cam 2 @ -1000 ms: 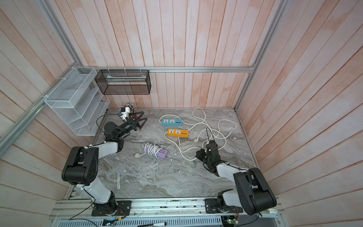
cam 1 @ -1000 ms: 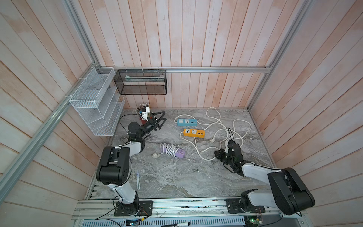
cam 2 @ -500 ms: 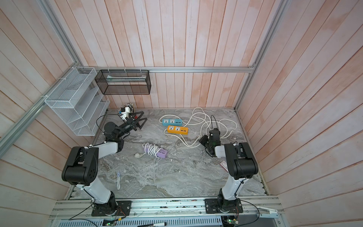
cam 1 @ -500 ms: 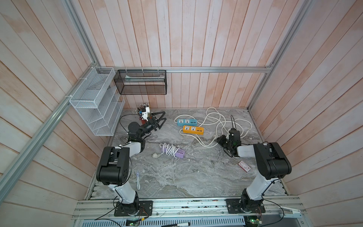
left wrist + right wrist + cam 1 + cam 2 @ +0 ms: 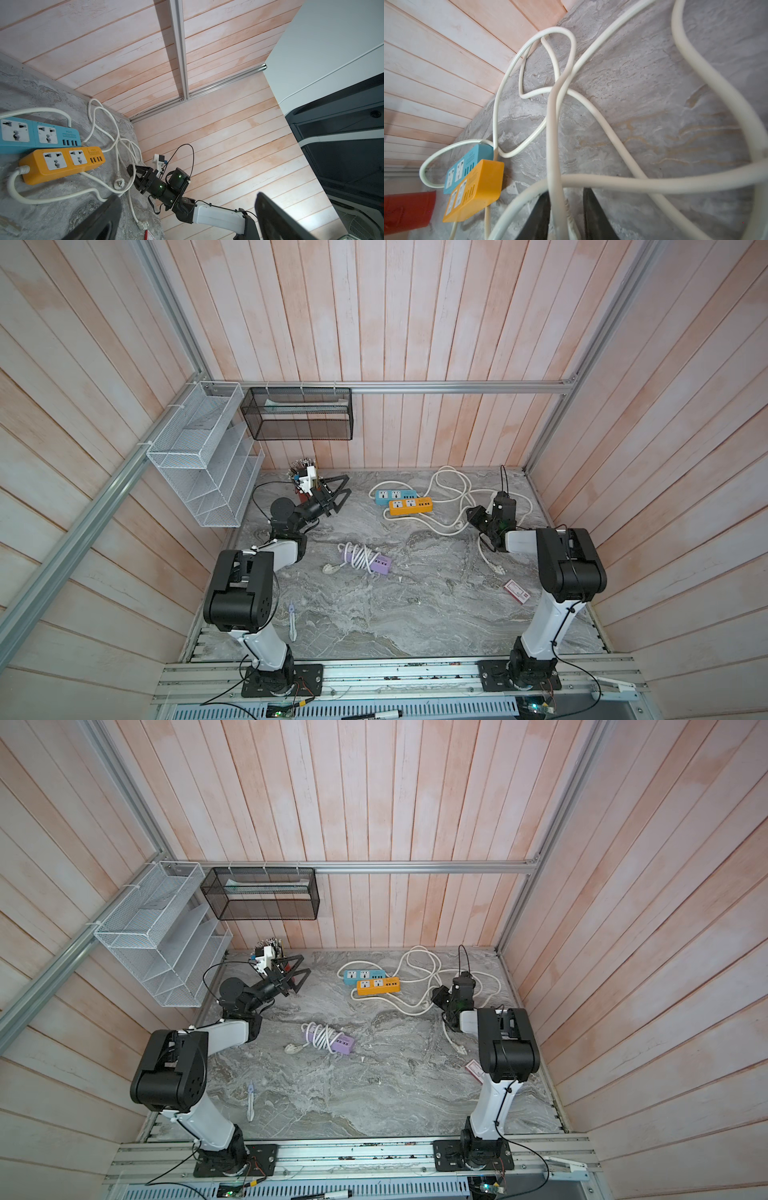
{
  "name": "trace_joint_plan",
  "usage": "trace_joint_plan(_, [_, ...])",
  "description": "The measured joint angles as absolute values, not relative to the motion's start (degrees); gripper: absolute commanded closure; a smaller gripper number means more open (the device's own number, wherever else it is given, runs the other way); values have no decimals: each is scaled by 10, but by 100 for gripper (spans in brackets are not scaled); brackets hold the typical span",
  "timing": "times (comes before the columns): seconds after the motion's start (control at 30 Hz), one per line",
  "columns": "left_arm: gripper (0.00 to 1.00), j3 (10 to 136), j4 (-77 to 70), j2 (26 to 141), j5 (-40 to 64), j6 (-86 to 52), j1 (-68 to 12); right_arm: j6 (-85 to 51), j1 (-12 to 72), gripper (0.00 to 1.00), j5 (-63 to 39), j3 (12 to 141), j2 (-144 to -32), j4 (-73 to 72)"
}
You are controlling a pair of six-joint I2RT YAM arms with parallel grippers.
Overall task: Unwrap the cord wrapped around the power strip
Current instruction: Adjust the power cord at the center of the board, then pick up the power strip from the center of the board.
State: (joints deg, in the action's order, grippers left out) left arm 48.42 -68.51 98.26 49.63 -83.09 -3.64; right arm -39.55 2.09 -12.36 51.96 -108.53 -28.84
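Small print on the blue power strip (image 5: 37, 135) is illegible

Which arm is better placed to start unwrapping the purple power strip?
Left, probably. The left tool is open and empty, and the purple power strip has its plug toward that side. The right tool straddles a loose white cord.

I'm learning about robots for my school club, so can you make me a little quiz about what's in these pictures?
1. True or false: the purple power strip has its cord wrapped around it.
2. Which one lies right beside the blue power strip? A. the orange power strip B. the purple one C. neither
3. How many power strips are on the table?

Key: 1 true; 2 A; 3 three.
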Motion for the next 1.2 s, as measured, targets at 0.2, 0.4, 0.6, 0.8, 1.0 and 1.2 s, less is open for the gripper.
trace_joint_plan(0.2, [0,484,-657,965,494,-812,-31,-392,22,26,-154,452,-994,-284])
trace_joint_plan(0.4, [0,484,-599,939,494,-773,-30,-387,27,1,-163,396,-870,-256])
trace_joint_plan(0.6, [0,495,-523,896,494,-710,-30,-360,60,1,-148,383,-761,-192])
trace_joint_plan(0.8, [0,526,-456,869,491,-660,-30,-332,88,1,-141,386,-672,-153])
trace_joint_plan(1.0, [0,573,-416,853,493,-632,-30,-308,110,1,-153,418,-631,-125])
trace_joint_plan(1.2, [0,709,-396,864,490,-593,-43,-299,159,1,-166,428,-615,-124])
